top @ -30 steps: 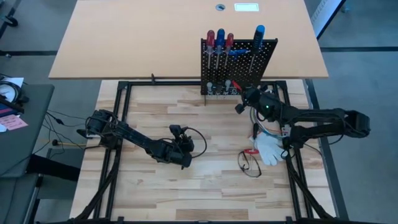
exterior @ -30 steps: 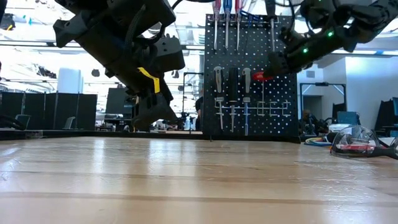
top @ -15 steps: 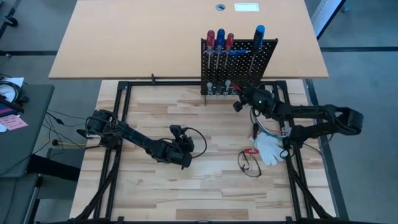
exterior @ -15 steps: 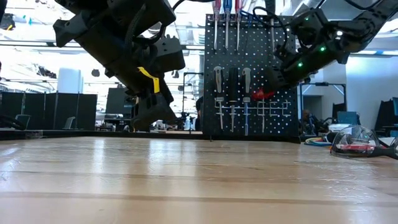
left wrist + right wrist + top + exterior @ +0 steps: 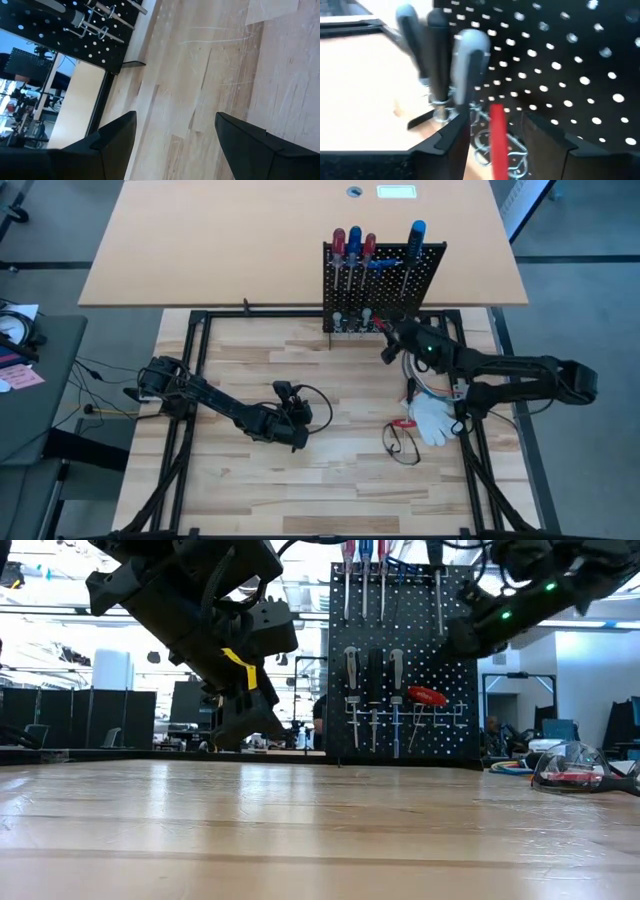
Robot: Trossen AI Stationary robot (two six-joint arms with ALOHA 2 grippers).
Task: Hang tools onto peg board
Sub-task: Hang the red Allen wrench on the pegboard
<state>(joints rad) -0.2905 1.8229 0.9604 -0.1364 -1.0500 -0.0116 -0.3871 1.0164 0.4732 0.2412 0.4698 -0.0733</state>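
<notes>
The black peg board stands upright at the table's far edge. Red- and blue-handled screwdrivers hang along its top, and grey- and black-handled ones stand in its bottom ring holders. A red-handled screwdriver sticks tilted through a ring holder, handle up. My right gripper is open, just above and in front of that handle, apart from it. My left gripper hovers open over mid-table with nothing between its fingers.
A white glove lies on the table's right side, with a red-handled tool and a dark cord loop beside it. Coloured cables run under the right arm. Clear goggles sit at the right in the low view.
My right gripper carried the red-handled screwdriver down along the peg board into a bottom ring holder, let go, then rose and drew back a little toward the near edge. The screwdriver now stays tilted in the holder. My left arm kept still.
</notes>
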